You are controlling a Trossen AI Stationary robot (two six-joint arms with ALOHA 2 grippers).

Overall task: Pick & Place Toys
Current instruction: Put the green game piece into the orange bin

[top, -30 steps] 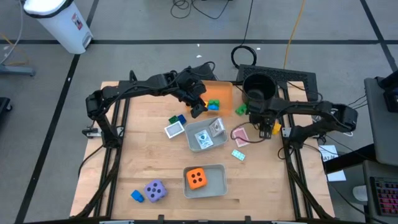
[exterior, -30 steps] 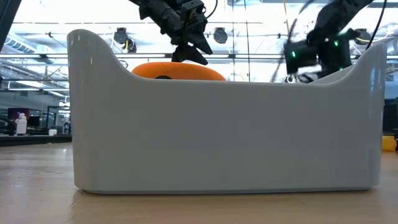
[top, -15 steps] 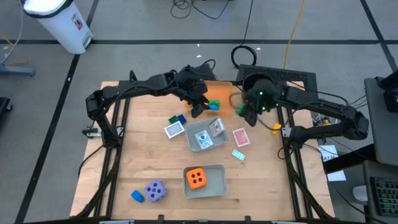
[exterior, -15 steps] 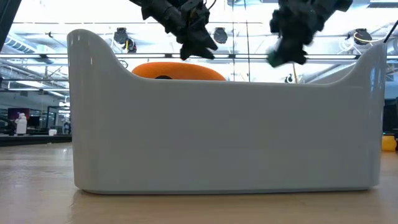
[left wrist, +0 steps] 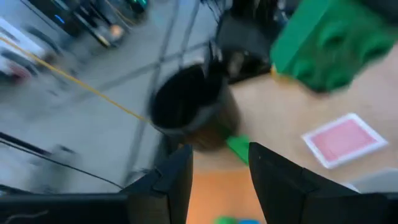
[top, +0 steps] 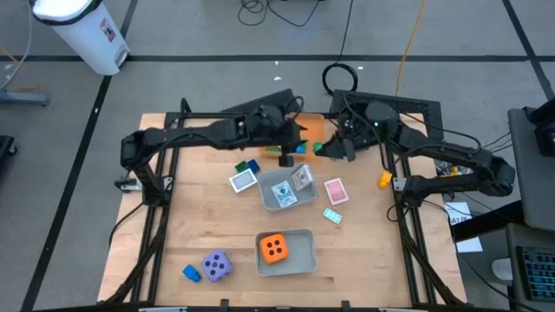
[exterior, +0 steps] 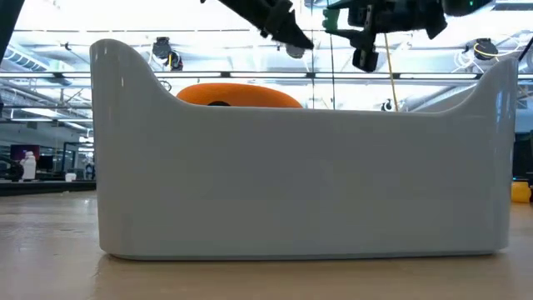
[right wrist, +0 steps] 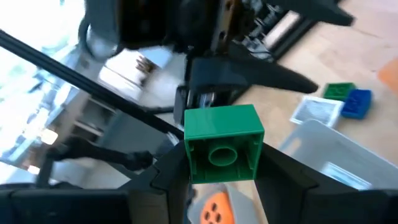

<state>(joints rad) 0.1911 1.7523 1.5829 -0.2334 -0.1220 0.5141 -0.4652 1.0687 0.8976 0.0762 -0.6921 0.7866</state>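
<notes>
Both arms over orange tray (top: pixel 314 126): right jaws grip green brick (right wrist: pixel 222 144), left jaws open, empty.

Grey floor (top: pixel 191 35) crossed by dark lines surrounds the wooden bench (top: pixel 191 225). A white bin (top: pixel 82 30) stands far left; cables (top: pixel 286 10) trail beyond. Ceiling lamps (exterior: pixel 162 52) hang before bright windows (exterior: pixel 50 58).

Glossy plastic green brick (right wrist: pixel 221 145); seemingly smooth pale wood table (top: pixel 191 217).
</notes>
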